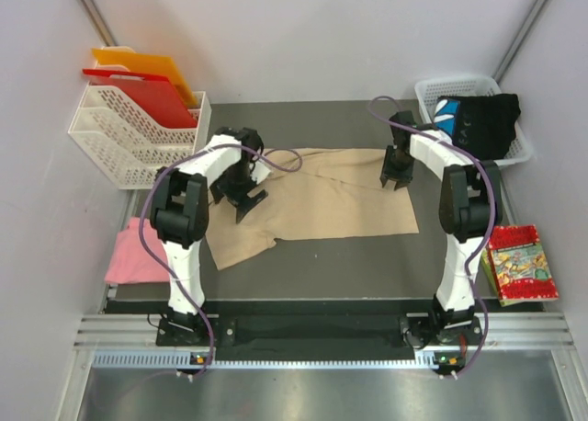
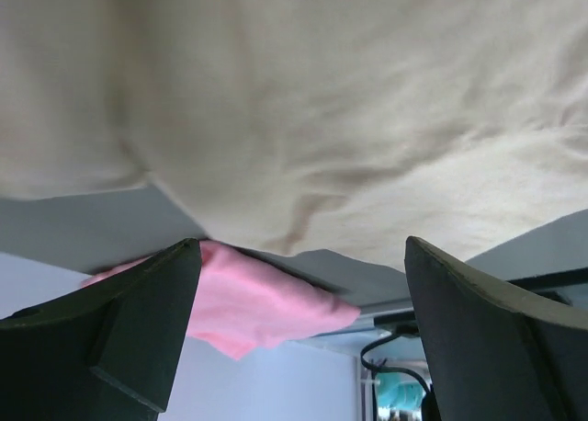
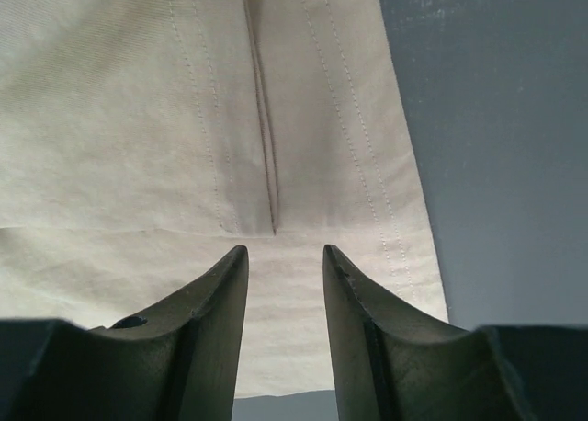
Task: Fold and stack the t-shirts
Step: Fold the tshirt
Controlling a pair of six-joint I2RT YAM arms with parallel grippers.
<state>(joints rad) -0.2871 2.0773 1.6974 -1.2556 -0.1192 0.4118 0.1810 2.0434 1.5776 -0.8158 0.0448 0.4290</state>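
The beige t-shirt (image 1: 322, 196) lies spread and partly folded on the grey table (image 1: 322, 265). My left gripper (image 1: 246, 200) hovers over its left part, open wide with nothing between the fingers (image 2: 303, 246); beige cloth (image 2: 322, 99) fills that view. The pink t-shirt (image 1: 133, 251) lies folded at the table's left edge, and shows past the beige hem (image 2: 248, 301). My right gripper (image 1: 395, 177) stands over the beige shirt's right edge, jaws apart, nothing between them (image 3: 285, 251), above a stitched hem (image 3: 138, 118). The black printed t-shirt (image 1: 482, 122) sits in the basket.
A white rack (image 1: 129, 136) at the back left holds a red board (image 1: 152, 99) and an orange board (image 1: 152, 67). A white basket (image 1: 432, 95) stands at the back right. A colourful packet (image 1: 519, 263) lies at the right edge.
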